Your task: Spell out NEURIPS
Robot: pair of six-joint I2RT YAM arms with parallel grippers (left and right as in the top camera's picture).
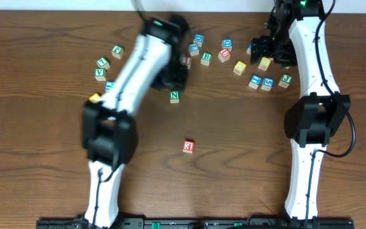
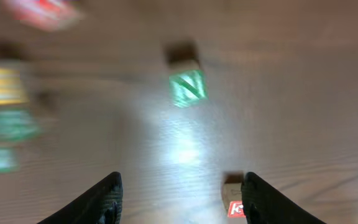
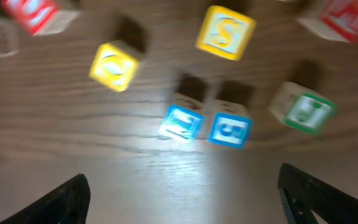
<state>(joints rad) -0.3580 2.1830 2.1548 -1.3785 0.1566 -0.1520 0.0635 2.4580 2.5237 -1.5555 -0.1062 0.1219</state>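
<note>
Overhead: left arm (image 1: 135, 70) motion-blurred, slanting to upper centre, left gripper (image 1: 172, 75) a dark smear, opening unreadable from here. Green N cube (image 1: 174, 97) just below it. Red K cube (image 1: 188, 146) alone at mid-frame, well apart. Right gripper (image 1: 262, 49) at upper right, above a scatter of loose cubes (image 1: 267, 83).

Left wrist: left claw part open, fingers (image 2: 107, 202) at the bottom corners, nothing between them. N cube blurred at upper centre. Red-labelled cube (image 2: 235, 204), letter unreadable, just beside the right-hand finger at the bottom edge.

Right wrist: right claw spread, empty. Two blue cubes (image 3: 230, 129) side by side at centre, yellow S cube (image 3: 225, 31) at top, green J cube (image 3: 303, 109) at right.
</note>
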